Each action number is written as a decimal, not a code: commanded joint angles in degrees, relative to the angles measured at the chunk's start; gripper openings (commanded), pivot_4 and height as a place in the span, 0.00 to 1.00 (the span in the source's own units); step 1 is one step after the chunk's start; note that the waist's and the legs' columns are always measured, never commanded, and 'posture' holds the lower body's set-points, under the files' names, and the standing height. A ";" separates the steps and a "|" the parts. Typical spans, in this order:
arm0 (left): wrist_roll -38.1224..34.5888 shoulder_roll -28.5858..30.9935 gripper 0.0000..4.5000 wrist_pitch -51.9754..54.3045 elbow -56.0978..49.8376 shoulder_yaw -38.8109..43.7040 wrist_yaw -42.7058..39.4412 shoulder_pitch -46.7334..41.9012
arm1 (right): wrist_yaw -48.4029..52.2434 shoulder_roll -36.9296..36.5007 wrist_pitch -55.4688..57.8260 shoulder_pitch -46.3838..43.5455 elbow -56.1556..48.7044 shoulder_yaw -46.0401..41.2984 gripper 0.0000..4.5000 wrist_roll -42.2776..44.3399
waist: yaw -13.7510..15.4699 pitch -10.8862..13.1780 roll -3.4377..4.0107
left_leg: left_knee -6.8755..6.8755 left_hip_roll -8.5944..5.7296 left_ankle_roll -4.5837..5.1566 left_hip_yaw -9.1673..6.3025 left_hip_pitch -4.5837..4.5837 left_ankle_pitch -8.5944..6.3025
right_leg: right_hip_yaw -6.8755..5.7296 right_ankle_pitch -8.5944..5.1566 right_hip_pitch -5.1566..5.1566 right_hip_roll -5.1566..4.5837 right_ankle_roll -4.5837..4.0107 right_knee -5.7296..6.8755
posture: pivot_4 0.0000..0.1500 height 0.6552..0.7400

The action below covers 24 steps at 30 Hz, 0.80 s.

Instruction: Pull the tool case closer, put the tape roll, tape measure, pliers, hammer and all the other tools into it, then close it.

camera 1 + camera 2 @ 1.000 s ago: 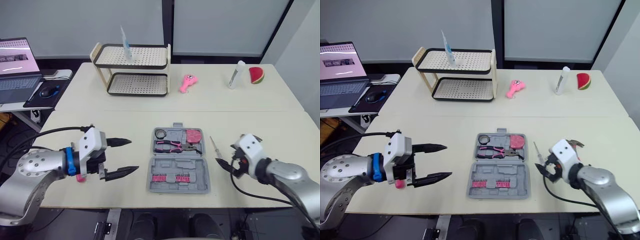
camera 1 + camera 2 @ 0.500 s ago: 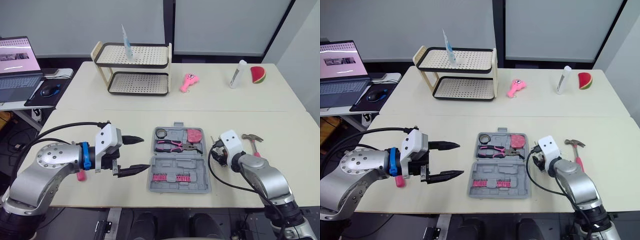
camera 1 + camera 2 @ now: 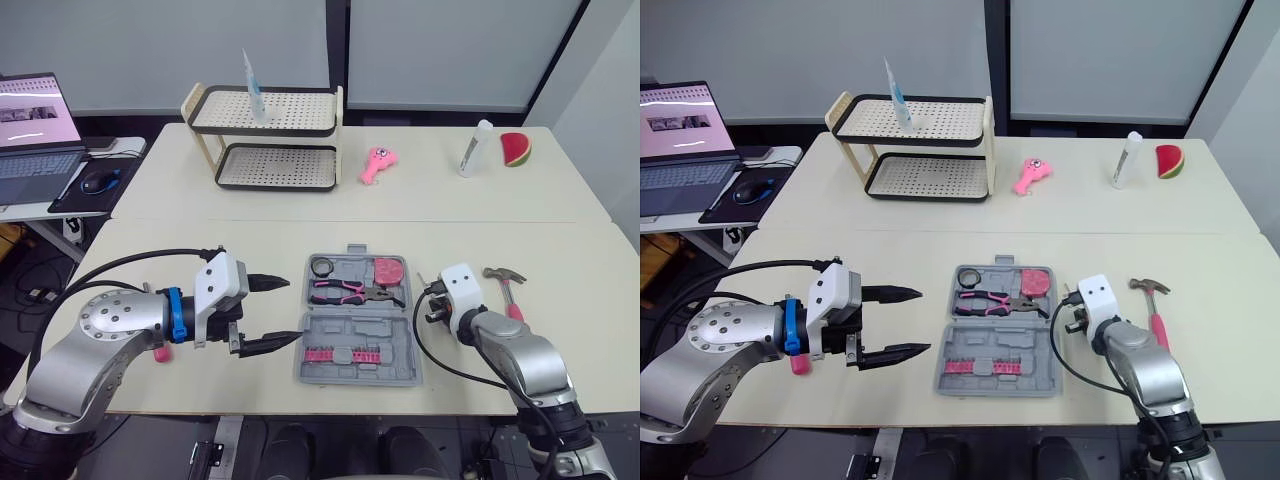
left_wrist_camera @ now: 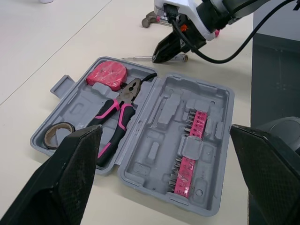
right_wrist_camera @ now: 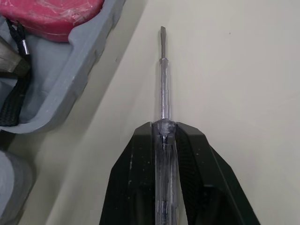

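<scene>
The grey tool case (image 3: 340, 332) lies open at the table's front centre. It holds a tape roll (image 3: 321, 266), pink-handled pliers (image 3: 345, 290), a pink tape measure (image 3: 387, 271) and a strip of pink bits (image 3: 340, 356). Just right of the case, my right gripper (image 5: 163, 129) is shut on the clear handle of a screwdriver (image 5: 162, 79), which lies on the table with its tip pointing away from me. A hammer (image 3: 503, 280) lies to the right of that arm. My left gripper (image 3: 290, 310) hovers open just left of the case, with nothing between its fingers.
A two-tier rack (image 3: 265, 140) stands at the back left. A pink toy (image 3: 376, 165), a white tube (image 3: 473, 148) and a watermelon slice (image 3: 513, 150) lie along the back. A laptop (image 3: 30, 130) sits on a side table at far left. A small pink object (image 3: 160, 352) lies under my left arm.
My right gripper has moved in beside the case and shut on the screwdriver's handle, uncovering the hammer. My left gripper has moved right, closer to the case, and stays open.
</scene>
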 commanded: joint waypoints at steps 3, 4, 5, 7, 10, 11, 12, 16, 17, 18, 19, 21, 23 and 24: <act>0.15 0.17 1.00 -1.06 -1.90 -0.73 -0.75 -0.47 | -1.81 2.54 3.57 2.31 -6.33 -6.85 0.07 1.87 | 0.02 0.00 0.00 | -0.01 0.00 0.00 0.00 -0.01 0.00 | 0.01 0.00 -0.02 0.00 0.00 0.01 | 1.00 0.87; 0.26 0.37 1.00 -1.28 -1.96 -0.94 -1.16 -0.38 | -2.07 3.18 4.86 3.01 -8.06 -8.03 0.07 2.25 | 0.00 0.00 0.00 | -0.01 0.00 0.00 0.00 -0.02 0.00 | 0.01 0.00 -0.03 0.00 0.00 0.02 | 1.00 0.87; 0.52 0.61 1.00 -1.60 -2.02 -1.18 -1.59 -0.23 | -2.33 3.85 6.20 3.75 -9.84 -9.05 0.07 2.64 | -0.01 0.00 0.00 | -0.01 0.00 0.00 0.01 -0.03 0.00 | 0.02 0.00 -0.06 0.00 0.00 0.05 | 1.00 0.87; 1.28 0.92 1.00 -2.56 -2.06 -1.82 -2.42 0.20 | -3.10 5.31 8.70 5.38 -13.30 -10.65 0.07 3.31 | 0.01 0.00 0.00 | 0.00 0.00 0.00 0.04 -0.10 0.00 | 0.06 0.00 -0.19 0.00 0.00 0.14 | 1.00 0.87; 1.74 0.71 1.00 -3.09 -2.39 -2.66 -3.11 0.52 | -4.15 7.83 11.93 7.83 -17.77 -12.18 0.07 3.90 | 0.02 0.00 0.01 | 0.00 0.00 0.00 0.05 -0.16 0.00 | 0.08 0.00 -0.30 0.01 0.00 0.23 | 1.00 0.87; 1.77 0.62 1.00 -3.13 -2.50 -2.93 -3.33 0.48 | -4.48 8.72 12.73 8.48 -18.67 -12.35 0.07 3.95 | 0.00 0.00 0.01 | 0.00 0.01 0.00 0.05 -0.16 0.00 | 0.08 0.00 -0.32 0.02 0.00 0.24 | 1.00 0.87; 1.83 0.55 1.00 -3.18 -2.58 -3.18 -3.48 0.42 | -4.80 9.52 13.30 9.04 -19.28 -12.39 0.07 3.97 | -0.01 0.00 0.01 | -0.01 0.01 0.00 0.06 -0.16 0.00 | 0.11 0.00 -0.35 0.02 0.00 0.26 | 1.00 0.87; 2.31 0.43 1.00 -3.29 -2.85 -4.06 -3.88 0.03 | -5.99 11.56 13.57 9.78 -19.92 -11.52 0.07 3.73 | -0.04 -0.01 0.01 | -0.01 0.01 0.00 0.09 -0.16 0.01 | 0.16 0.00 -0.38 0.04 0.00 0.30 | 1.00 0.87; 2.40 0.46 1.00 -3.36 -2.81 -4.19 -4.03 -0.05 | -6.30 11.99 13.55 9.59 -19.81 -11.37 0.07 3.66 | -0.05 -0.01 0.01 | 0.00 0.01 0.00 0.08 -0.16 0.01 | 0.15 0.00 -0.39 0.04 0.00 0.31 | 1.00 0.87; 2.44 0.47 1.00 -3.36 -2.82 -4.28 -4.12 -0.11 | -6.65 12.38 13.34 9.43 -19.48 -11.28 0.07 3.53 | -0.05 -0.01 0.01 | 0.00 0.01 0.00 0.08 -0.17 0.01 | 0.15 0.00 -0.40 0.04 0.00 0.31 | 1.00 0.87; 2.47 0.47 1.00 -3.33 -2.84 -4.33 -4.17 -0.14 | -7.02 12.83 13.20 9.34 -19.16 -11.35 0.07 3.42 | -0.05 -0.01 0.01 | 0.00 0.01 0.00 0.09 -0.17 0.01 | 0.16 0.00 -0.41 0.05 0.00 0.32 | 1.00 0.87; 2.58 0.42 1.00 -3.29 -2.99 -4.44 -4.17 -0.17 | -7.81 13.87 12.60 9.26 -18.03 -11.83 0.07 3.26 | -0.05 -0.01 0.01 | -0.01 0.01 0.00 0.09 -0.17 0.01 | 0.16 0.00 -0.43 0.04 0.00 0.34 | 1.00 0.87; 2.65 0.37 1.00 -3.27 -3.13 -4.52 -4.10 -0.18 | -8.29 14.73 12.02 9.25 -16.97 -12.35 0.07 3.34 | -0.04 -0.01 0.01 | -0.01 0.01 0.00 0.09 -0.17 0.01 | 0.16 0.00 -0.43 0.04 0.00 0.34 | 1.00 0.87; 2.69 0.32 1.00 -3.26 -3.17 -4.53 -4.03 -0.20 | -8.45 15.16 11.73 9.27 -16.47 -12.67 0.07 3.47 | -0.05 -0.01 0.01 | -0.01 0.01 0.00 0.09 -0.17 0.01 | 0.16 0.00 -0.43 0.04 0.00 0.34 | 1.00 0.87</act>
